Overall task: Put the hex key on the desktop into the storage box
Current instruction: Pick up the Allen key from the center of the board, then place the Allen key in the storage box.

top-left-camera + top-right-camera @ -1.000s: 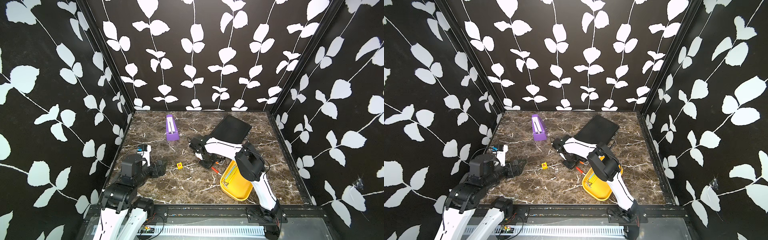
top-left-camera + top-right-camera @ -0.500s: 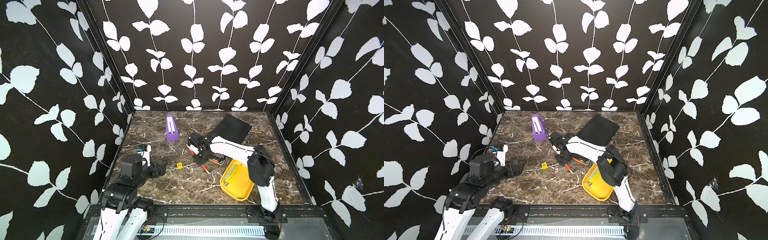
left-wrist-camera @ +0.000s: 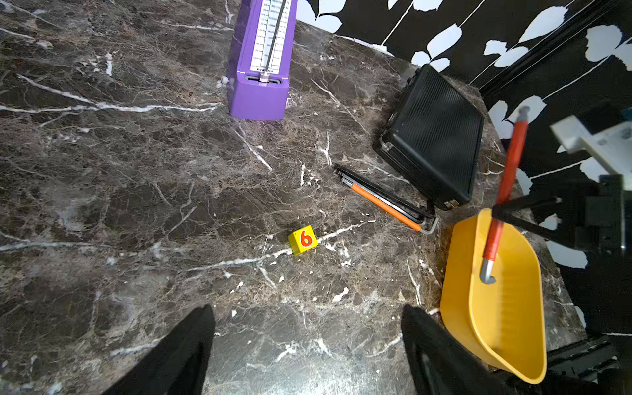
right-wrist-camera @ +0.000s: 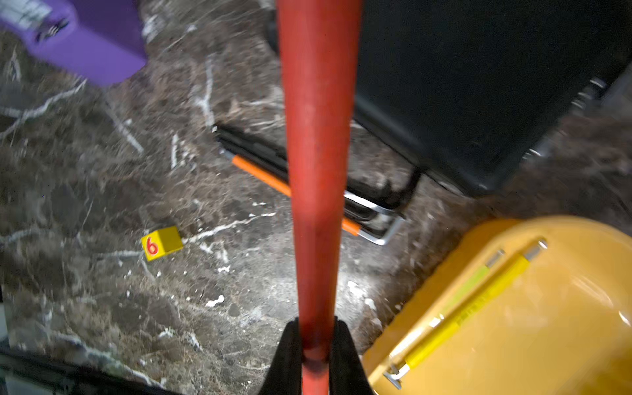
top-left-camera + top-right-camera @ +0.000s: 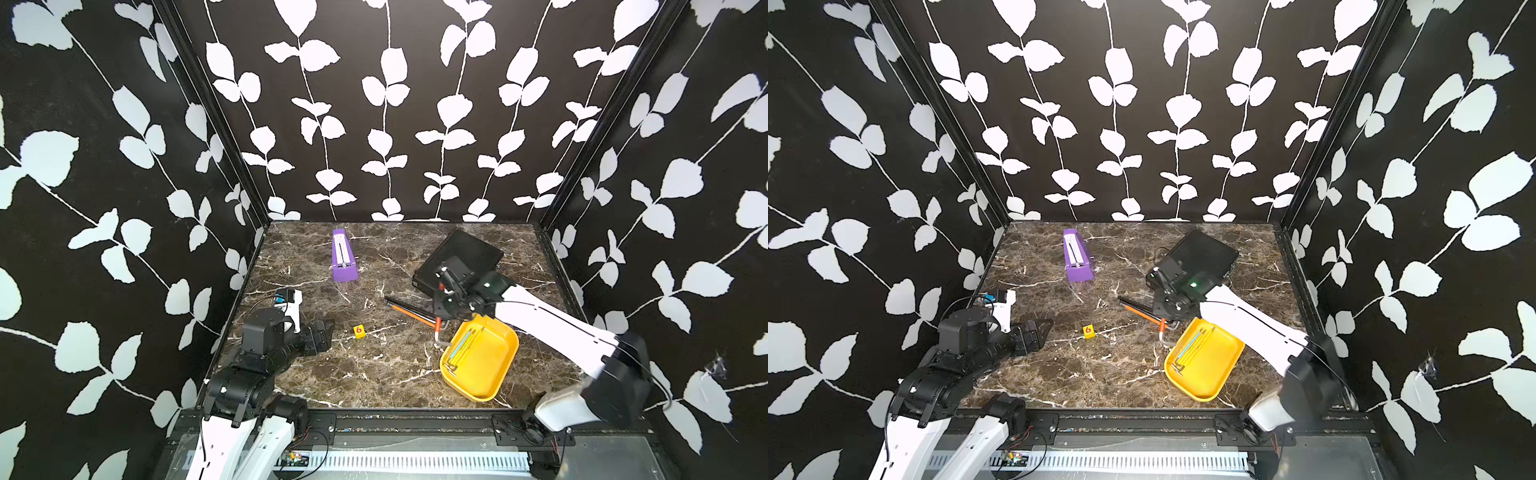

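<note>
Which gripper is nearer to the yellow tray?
Right. The right gripper, shut on the red hex key, hangs at the far end of the tray; the left gripper, open, hangs over the left of the desktop, left of the cube.

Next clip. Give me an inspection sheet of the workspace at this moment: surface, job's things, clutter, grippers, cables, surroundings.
Surface: desktop, brown marble with white veins.
Job's things: red key is off the desktop, its bent end near the box rim. The box already holds thin keys. An orange key and black keys lie on the desktop.
Clutter: metronome, case, cube marked 6.
Grippers: right gripper shut on red key; left gripper open, empty, well above the desktop.
Cables: wires loop at the front rail.
Surroundings: walls, black with white leaves, on three sides.
</note>
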Motion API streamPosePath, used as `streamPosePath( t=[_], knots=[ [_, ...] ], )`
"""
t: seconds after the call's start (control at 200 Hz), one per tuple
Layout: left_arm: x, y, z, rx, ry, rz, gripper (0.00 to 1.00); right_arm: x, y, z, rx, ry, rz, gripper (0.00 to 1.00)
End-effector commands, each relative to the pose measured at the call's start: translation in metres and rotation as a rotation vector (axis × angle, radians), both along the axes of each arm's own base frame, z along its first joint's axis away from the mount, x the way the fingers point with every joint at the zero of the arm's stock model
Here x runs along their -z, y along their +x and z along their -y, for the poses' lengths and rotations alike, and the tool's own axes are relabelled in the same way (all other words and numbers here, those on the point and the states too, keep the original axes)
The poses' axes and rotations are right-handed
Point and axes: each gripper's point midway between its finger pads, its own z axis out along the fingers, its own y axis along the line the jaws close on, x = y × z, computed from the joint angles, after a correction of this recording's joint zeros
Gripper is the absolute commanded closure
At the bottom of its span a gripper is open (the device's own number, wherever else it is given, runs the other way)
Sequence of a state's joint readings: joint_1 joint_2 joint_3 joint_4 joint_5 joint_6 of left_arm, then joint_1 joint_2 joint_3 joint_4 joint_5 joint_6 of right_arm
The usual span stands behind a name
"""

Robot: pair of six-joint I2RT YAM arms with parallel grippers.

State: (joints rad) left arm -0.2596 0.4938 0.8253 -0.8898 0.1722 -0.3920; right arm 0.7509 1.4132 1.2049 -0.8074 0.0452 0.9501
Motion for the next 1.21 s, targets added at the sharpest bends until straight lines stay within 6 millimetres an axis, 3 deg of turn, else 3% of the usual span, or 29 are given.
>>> streamPosePath(
  t=[0.0,0.235,0.425,0.72,0.975,1.2],
  knots=[
    [-0.001,0.0,0.001,0.009,-0.002,0.016,0.13,0.005,-0.013,0.031,0.292,0.041,-0.043,1.0],
    [-0.002,0.0,0.002,0.011,-0.004,0.021,0.14,0.034,-0.047,0.063,0.552,0.05,-0.16,1.0],
    [-0.002,-0.001,0.001,0.009,-0.005,0.022,0.13,0.064,-0.068,0.082,0.648,0.012,-0.231,1.0],
    [-0.003,-0.002,0.001,0.011,-0.007,0.021,0.14,0.104,-0.07,0.077,0.647,0.026,-0.322,1.0],
    [-0.002,-0.002,0.001,0.009,-0.006,0.018,0.13,0.122,-0.072,0.085,0.699,0.026,-0.368,1.0],
    [-0.001,-0.001,0.002,0.013,-0.005,0.015,0.14,0.124,-0.071,0.081,0.667,0.003,-0.408,0.99]
  ],
)
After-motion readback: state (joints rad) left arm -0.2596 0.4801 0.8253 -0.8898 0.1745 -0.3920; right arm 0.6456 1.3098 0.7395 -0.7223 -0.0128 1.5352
